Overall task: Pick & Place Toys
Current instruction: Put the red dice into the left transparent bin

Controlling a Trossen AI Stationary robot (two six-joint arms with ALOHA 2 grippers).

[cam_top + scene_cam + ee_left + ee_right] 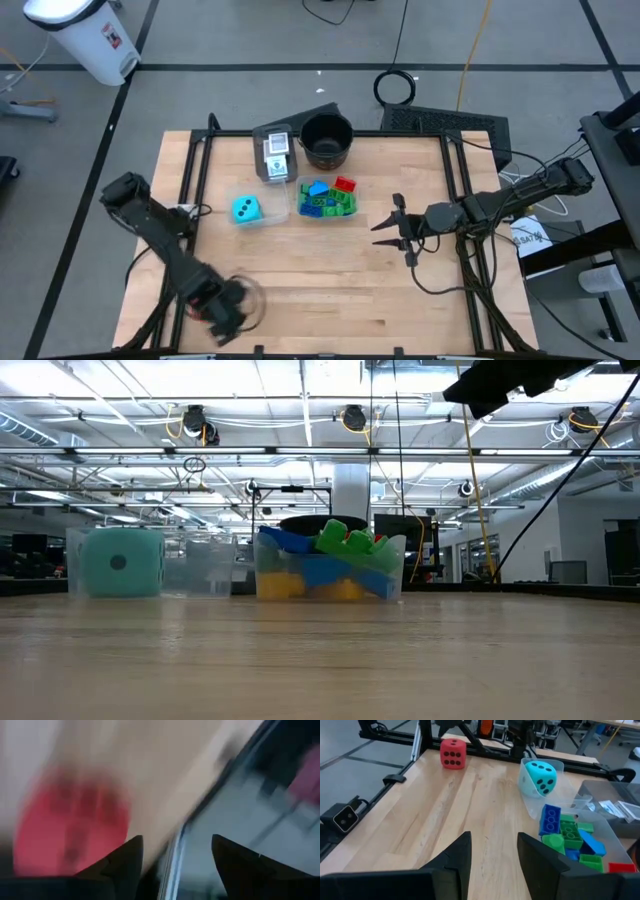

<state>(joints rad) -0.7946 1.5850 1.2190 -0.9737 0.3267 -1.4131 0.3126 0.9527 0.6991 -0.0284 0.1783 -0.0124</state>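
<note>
Red dotted cube (453,753) beside left claw (175,865).

High view looked straight down on the whole table (330,290); low view sat at tabletop height, faced level across to the tub of blocks (330,570) and the cyan cube (120,562); right wrist view looked across the table from the right, sharing both; left wrist view sat very near the red cube (70,827), blurred.
</note>
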